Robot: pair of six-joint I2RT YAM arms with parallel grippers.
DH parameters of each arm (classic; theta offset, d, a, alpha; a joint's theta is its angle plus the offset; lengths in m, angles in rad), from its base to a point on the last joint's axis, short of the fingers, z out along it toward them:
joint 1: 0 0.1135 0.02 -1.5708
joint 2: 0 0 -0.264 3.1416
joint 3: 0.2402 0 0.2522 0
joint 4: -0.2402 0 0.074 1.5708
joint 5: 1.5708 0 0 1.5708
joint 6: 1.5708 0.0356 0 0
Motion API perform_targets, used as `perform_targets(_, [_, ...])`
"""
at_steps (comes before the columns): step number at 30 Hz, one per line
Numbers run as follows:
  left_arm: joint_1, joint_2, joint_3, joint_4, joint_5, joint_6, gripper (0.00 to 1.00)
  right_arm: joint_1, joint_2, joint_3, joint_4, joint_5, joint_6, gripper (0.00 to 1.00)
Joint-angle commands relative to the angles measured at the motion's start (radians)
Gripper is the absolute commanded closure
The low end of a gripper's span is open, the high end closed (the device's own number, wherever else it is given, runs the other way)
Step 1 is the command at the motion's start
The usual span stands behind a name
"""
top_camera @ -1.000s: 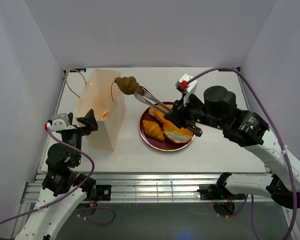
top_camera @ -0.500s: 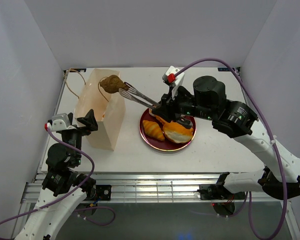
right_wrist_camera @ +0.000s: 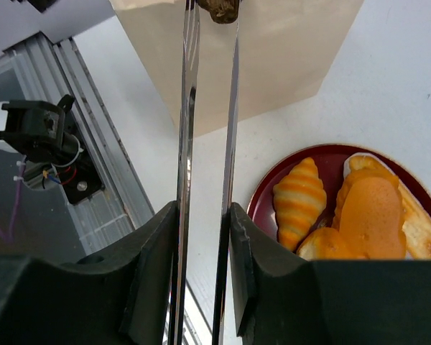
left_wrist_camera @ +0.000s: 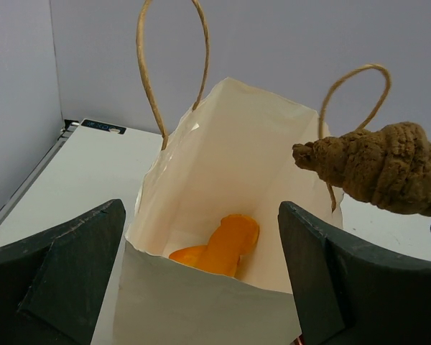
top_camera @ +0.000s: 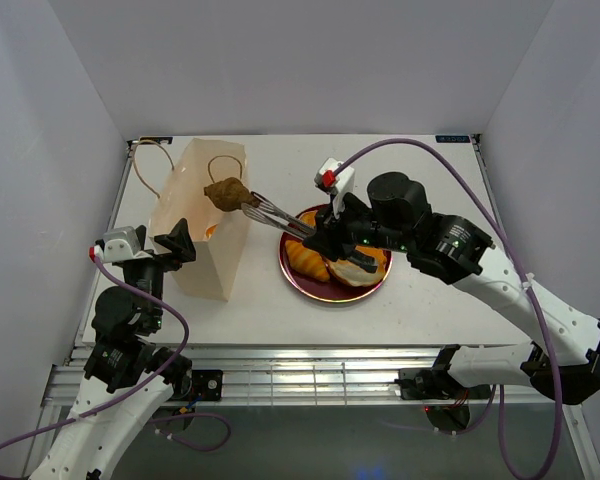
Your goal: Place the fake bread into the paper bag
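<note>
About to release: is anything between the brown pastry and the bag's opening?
Nothing solid. The brown pastry hangs in the tongs over the rim of the open paper bag; only a cord handle loops close beside it.

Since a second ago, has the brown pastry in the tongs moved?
Yes. The brown pastry moved left, from right of the paper bag to above its open mouth.

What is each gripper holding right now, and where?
Right gripper squeezes the metal tongs by both arms, well back from the tips, which pinch a brown pastry. Left gripper holds nothing.
</note>
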Motion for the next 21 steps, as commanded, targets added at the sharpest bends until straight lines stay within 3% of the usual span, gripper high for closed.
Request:
perform_targets(1, [-0.005, -0.004, 0.002, -0.002, 0.008, 0.000, 0.02, 0.007, -0.030, -0.040, 0.107, -0.014, 0.028, 0.63])
perform_targets(21, [-0.005, -0.005, 0.004, -0.003, 0.015, -0.005, 0.02, 0.049, 0.104, 0.068, 0.157, -0.083, 0.025, 0.64])
